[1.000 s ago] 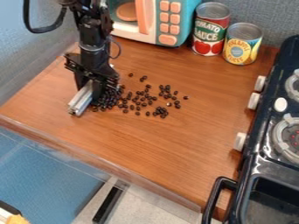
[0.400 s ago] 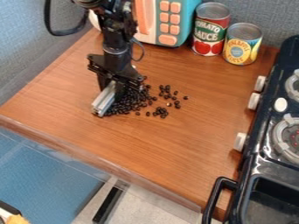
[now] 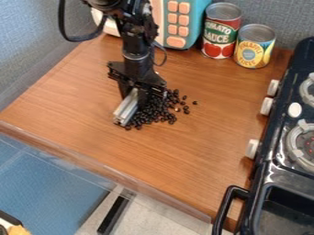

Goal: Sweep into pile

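Black, glossy, bean-like pieces (image 3: 160,110), loose; lay mid-counter on brown wood-grain laminate (image 3: 178,160), crowded against the stove-facing side of a silver-grey, ridged metal bar (image 3: 126,110), with some strays beyond; each piece probably light, hard and quick to roll, the heap likely to spread under a fast push; best gathered by the bar's long face, low and slow, rather than pinched singly. Black two-finger gripper (image 3: 137,92); narrowed on the bar's upper end, apparently the proper hold; the bar seemed rigid, though apt to twist if taken off-centre. Surroundings: red-and-green tomato can (image 3: 221,33), yellow-and-blue pineapple can (image 3: 254,49), teal-and-orange toy microwave (image 3: 178,23), behind; black toy stove (image 3: 266,158), well apart; nothing stood between bar and strays except beans.
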`<state>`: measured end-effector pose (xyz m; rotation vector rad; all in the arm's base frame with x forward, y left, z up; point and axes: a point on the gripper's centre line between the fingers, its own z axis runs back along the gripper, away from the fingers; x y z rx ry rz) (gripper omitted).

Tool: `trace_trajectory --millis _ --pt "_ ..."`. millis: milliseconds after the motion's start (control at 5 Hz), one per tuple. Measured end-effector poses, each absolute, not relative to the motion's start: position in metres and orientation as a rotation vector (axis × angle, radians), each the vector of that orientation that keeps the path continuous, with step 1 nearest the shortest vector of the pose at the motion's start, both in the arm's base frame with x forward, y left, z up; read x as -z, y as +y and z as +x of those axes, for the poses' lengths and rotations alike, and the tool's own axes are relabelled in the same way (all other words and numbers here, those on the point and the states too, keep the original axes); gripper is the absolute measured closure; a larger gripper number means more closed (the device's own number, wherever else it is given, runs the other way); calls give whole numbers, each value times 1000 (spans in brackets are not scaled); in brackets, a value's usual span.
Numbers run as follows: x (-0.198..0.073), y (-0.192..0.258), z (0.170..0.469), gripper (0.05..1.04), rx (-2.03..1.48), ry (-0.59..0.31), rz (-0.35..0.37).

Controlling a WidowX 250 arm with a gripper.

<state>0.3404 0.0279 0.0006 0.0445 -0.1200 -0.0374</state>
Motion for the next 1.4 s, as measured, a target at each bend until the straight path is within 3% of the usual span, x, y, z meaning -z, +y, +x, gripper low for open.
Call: trace_trajectory --millis 1000,1400 --pt "0 -24 348 694 15 -145 -104" --pt "-2 -24 347 694 26 -143 -96"
